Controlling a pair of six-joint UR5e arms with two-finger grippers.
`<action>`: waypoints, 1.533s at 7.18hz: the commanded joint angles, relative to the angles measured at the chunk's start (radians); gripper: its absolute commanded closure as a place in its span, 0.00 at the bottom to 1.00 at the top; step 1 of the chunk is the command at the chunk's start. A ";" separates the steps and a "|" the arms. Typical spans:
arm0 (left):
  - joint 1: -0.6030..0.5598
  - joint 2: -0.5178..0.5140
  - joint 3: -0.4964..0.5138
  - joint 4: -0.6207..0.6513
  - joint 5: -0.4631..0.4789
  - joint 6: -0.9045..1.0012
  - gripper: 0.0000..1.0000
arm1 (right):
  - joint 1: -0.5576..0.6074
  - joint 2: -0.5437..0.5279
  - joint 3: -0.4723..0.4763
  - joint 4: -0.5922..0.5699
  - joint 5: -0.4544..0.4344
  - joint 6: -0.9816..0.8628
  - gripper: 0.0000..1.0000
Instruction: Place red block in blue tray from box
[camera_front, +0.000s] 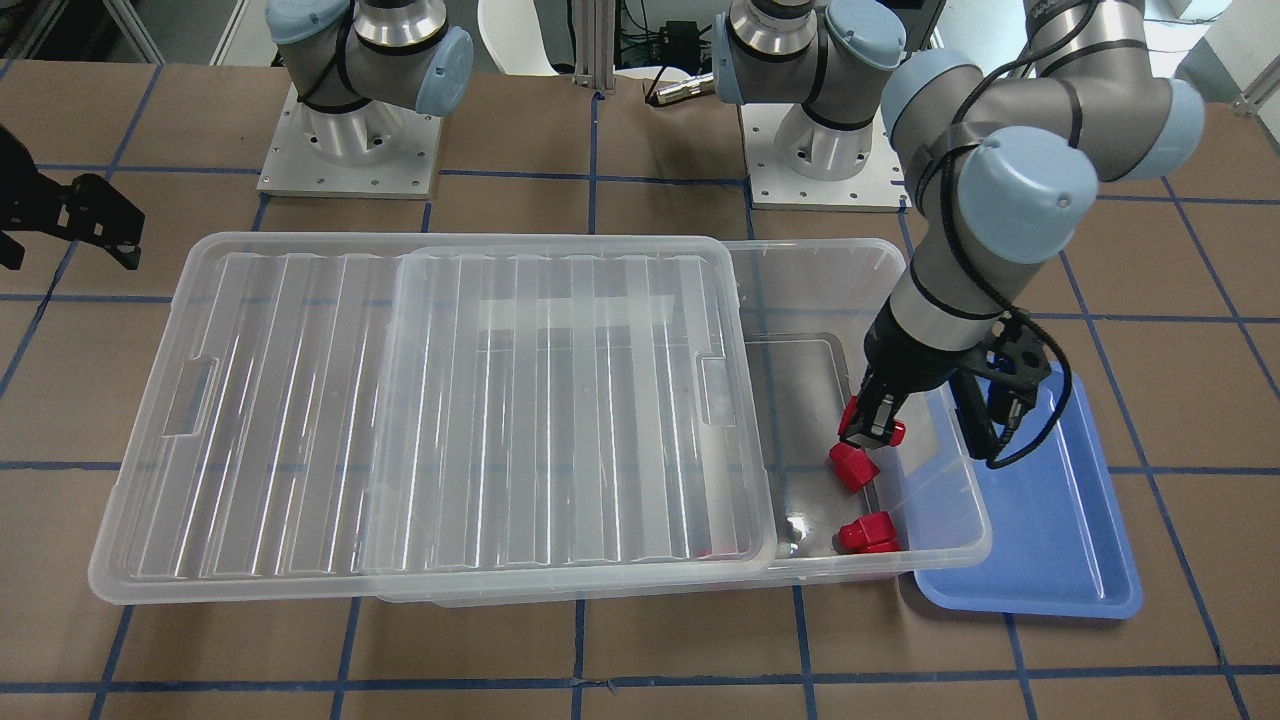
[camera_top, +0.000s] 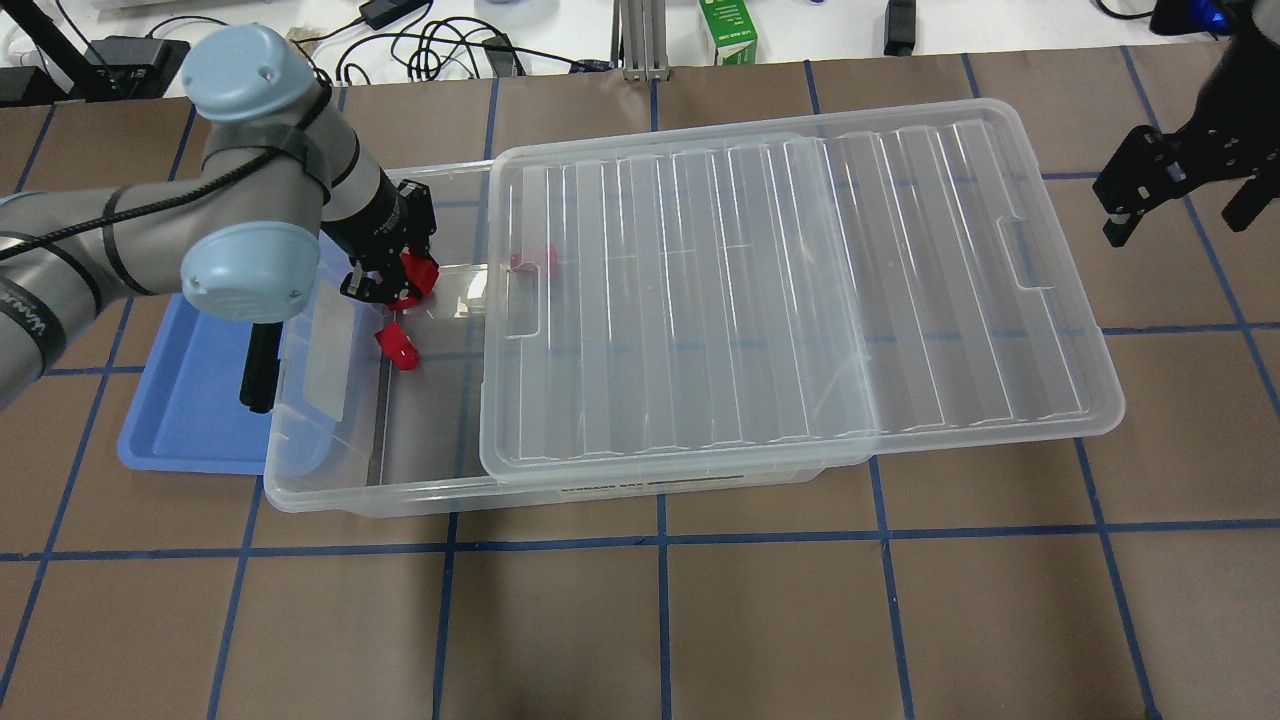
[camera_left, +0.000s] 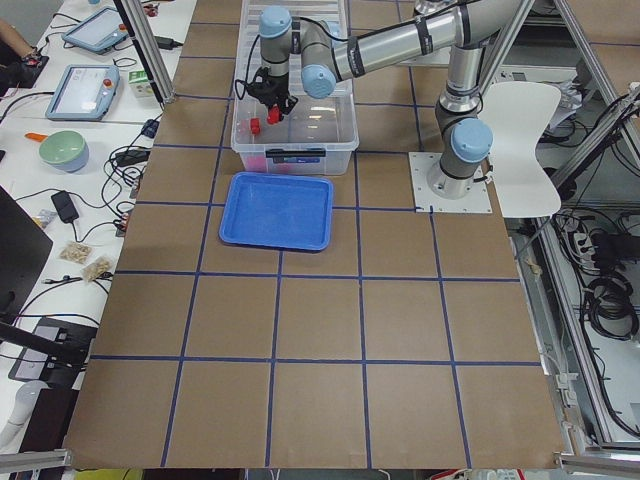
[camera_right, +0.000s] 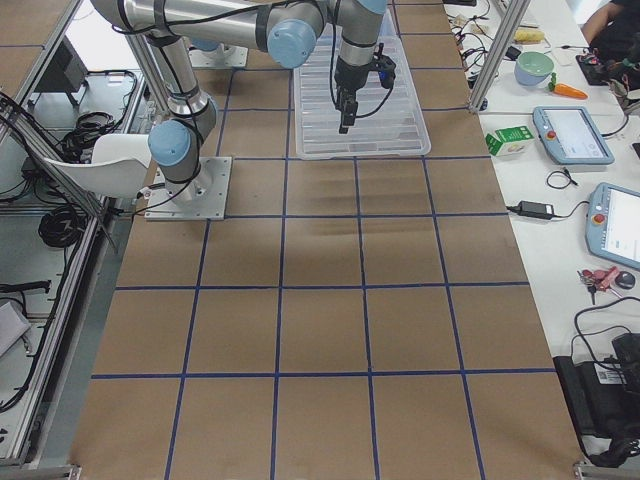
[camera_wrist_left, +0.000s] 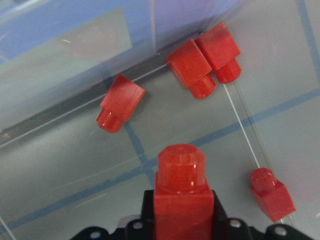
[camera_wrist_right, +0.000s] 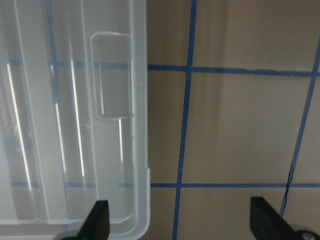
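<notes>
My left gripper (camera_front: 868, 430) reaches into the open end of the clear box (camera_front: 940, 300) and is shut on a red block (camera_wrist_left: 181, 195), held well above the box floor. It also shows in the overhead view (camera_top: 395, 282). Several other red blocks lie loose in the box below it (camera_wrist_left: 120, 102) (camera_wrist_left: 192, 67) (camera_wrist_left: 270, 194) (camera_front: 853, 465) (camera_front: 868, 533). The blue tray (camera_front: 1040, 540) sits beside that end of the box, partly under its rim, and holds no blocks (camera_top: 190, 400). My right gripper (camera_top: 1180, 205) is open and empty, beyond the lid's far end.
The ribbed clear lid (camera_top: 800, 290) is slid sideways and covers most of the box, overhanging its right end (camera_wrist_right: 65, 125). One red block (camera_top: 545, 260) shows under the lid's edge. Brown table with blue tape lines (camera_top: 660, 620) surrounds the box.
</notes>
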 joint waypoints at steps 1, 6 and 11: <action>0.135 0.030 0.157 -0.239 -0.003 0.242 1.00 | -0.047 0.095 0.007 -0.116 0.002 -0.058 0.00; 0.416 -0.087 0.086 -0.158 -0.009 0.892 1.00 | -0.056 0.159 0.069 -0.176 0.042 -0.083 0.00; 0.467 -0.187 -0.110 0.085 0.000 1.288 1.00 | -0.045 0.153 0.112 -0.195 0.088 -0.072 0.00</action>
